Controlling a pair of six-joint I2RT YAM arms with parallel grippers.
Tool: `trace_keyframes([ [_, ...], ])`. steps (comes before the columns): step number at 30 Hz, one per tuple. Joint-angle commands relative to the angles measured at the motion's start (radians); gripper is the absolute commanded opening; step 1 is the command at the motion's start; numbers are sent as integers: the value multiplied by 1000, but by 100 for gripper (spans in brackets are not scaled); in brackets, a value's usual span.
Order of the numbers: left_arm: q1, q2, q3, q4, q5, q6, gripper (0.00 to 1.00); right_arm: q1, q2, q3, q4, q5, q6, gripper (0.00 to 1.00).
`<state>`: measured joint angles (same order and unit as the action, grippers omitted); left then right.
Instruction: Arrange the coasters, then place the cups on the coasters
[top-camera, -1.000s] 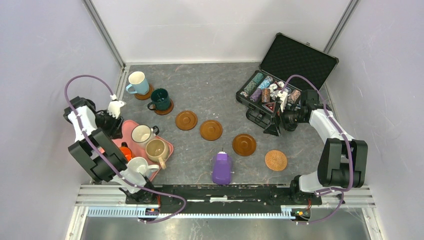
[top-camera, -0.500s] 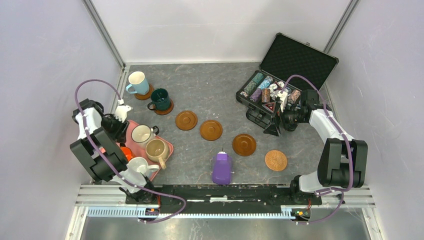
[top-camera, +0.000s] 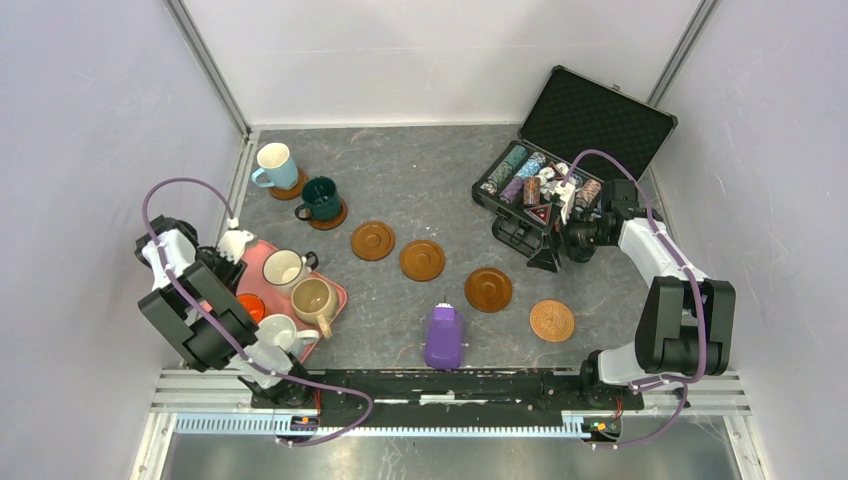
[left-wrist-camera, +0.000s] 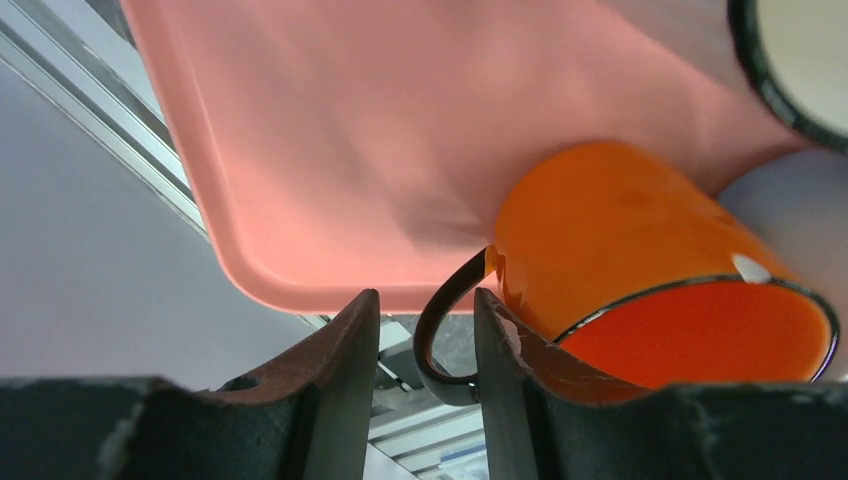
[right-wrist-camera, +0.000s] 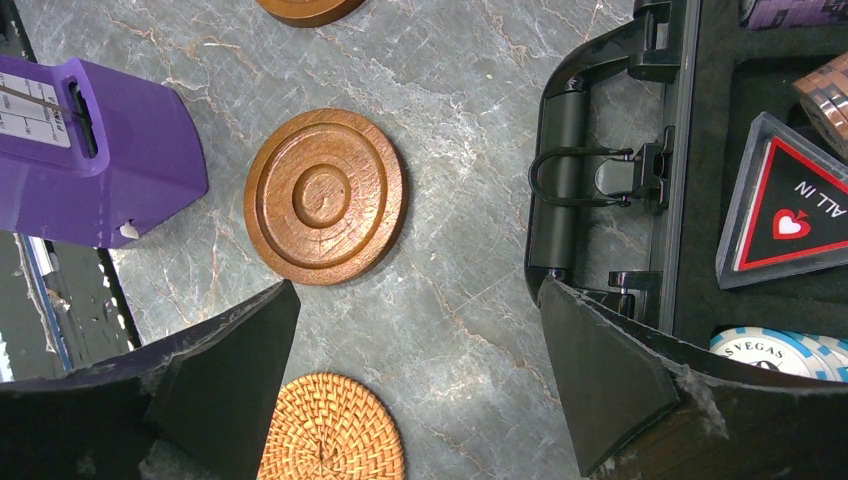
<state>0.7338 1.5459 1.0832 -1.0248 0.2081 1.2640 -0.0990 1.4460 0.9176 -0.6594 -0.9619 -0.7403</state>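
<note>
Over the pink tray (left-wrist-camera: 300, 150), the left hand (left-wrist-camera: 427, 300) (half open) straddles the handle (left-wrist-camera: 440, 310) of the orange mug (left-wrist-camera: 620, 230), perhaps touching.

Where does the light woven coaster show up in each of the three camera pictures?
Top external: woven coaster, lower right of the picture, right of the purple device.
Left wrist: not in it.
Right wrist: bottom edge, left of centre.
Shared landmark: the purple device, in the top and right wrist views.
</note>
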Motion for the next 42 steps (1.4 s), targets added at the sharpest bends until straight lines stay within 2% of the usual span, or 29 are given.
trace_keyframes([
  [1,54,-47,-17,-60,-40,127,48,2,-8,-2,1,-13,-16,98],
  [10,159,-82,73,-185,61,283,61,2,-4,-5,1,-20,-19,98],
  [14,174,-125,24,-153,47,365,69,2,-7,-8,0,-20,-22,98],
  [17,188,-120,25,-142,26,402,70,2,-9,-6,-2,-21,-24,98],
  [22,239,-121,27,-213,13,554,71,2,-9,-9,-6,-22,-30,98],
  [28,295,-70,-9,-337,66,733,73,2,-2,-8,-4,-34,-28,98],
  [38,295,-43,-105,-220,157,819,72,2,-14,-14,-14,-18,-31,98],
  [42,294,-15,-111,-213,165,824,66,2,-14,-11,-16,-17,-31,98],
])
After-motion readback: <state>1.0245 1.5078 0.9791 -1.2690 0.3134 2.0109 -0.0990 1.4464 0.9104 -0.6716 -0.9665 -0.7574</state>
